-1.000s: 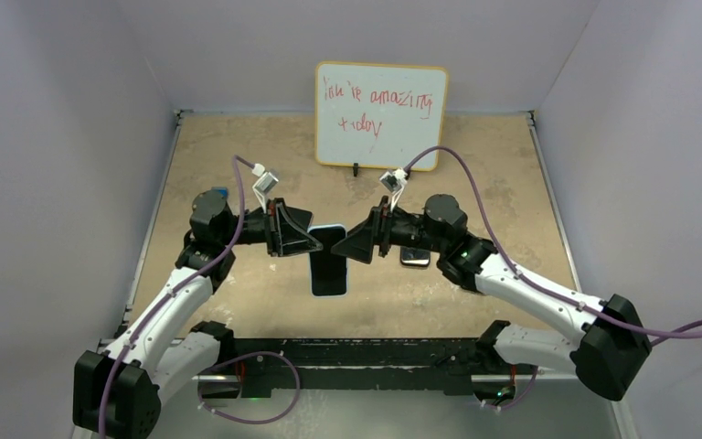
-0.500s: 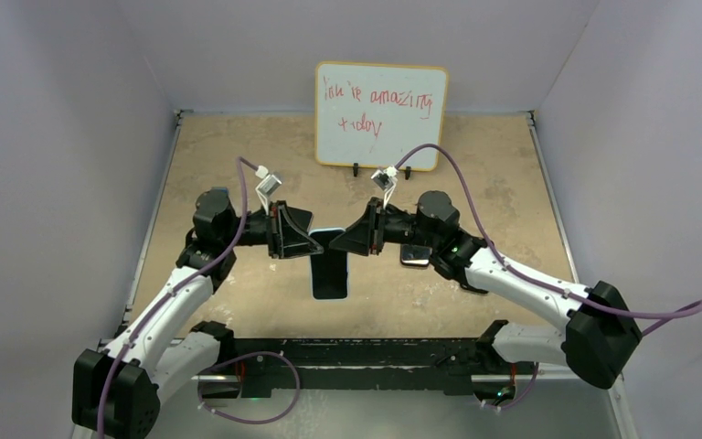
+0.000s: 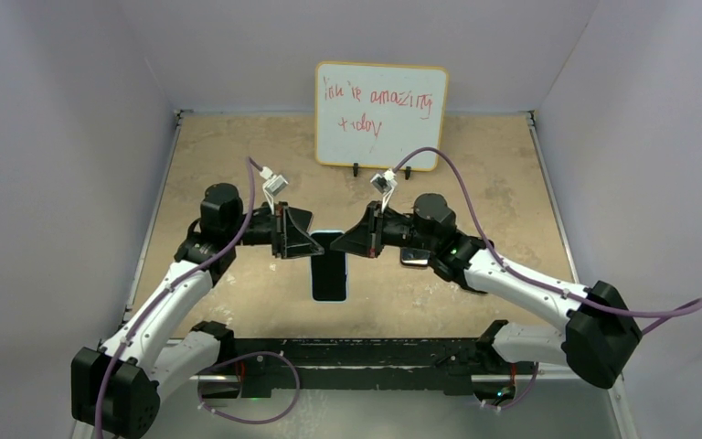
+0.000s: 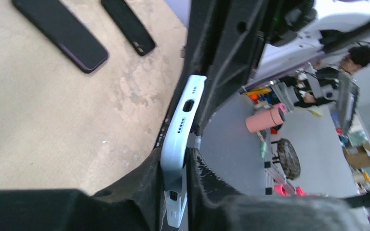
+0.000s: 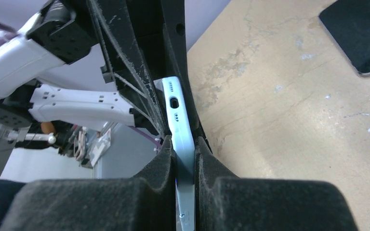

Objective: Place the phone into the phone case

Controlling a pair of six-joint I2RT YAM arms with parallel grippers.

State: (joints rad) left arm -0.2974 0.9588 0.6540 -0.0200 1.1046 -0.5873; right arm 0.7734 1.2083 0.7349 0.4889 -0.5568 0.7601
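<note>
Both my arms reach in from the near edge of the table (image 3: pixel 238 306), a worn tan board with pale scuffs, and meet at its middle. One container on site: the phone case (image 4: pixel 180 125), a light blue shell, smooth and matt, with rounded corners. Seen end-on, its edge has one oval port slot with a row of small round holes on each side. In it sits the phone (image 3: pixel 329 270), black glass face up and filling the shell, so only a thin blue rim shows round it from above. The cased phone lies lengthwise, near to far, between my wrists. Whether its near end touches the board I cannot tell. My left gripper (image 3: pixel 311 245) is opening at the far left edge of the case. My right gripper (image 3: pixel 347 245) is clamped on the far right edge, directly opposite. Its rough black foam pads (image 5: pixel 161 168) are pressed flat against both faces of the shell. Count so far: one case, one phone in it, two grippers at it. Right of the grip, flat on the board, the left wrist view shows two loose handsets. One is a wide dark slab (image 4: pixel 60 31) with a glossy face, and just beside it is a narrow dark slab (image 4: pixel 127 24). Farthest out stands one whiteboard (image 3: pixel 381 114), yellow-framed, upright, with red handwriting.
</note>
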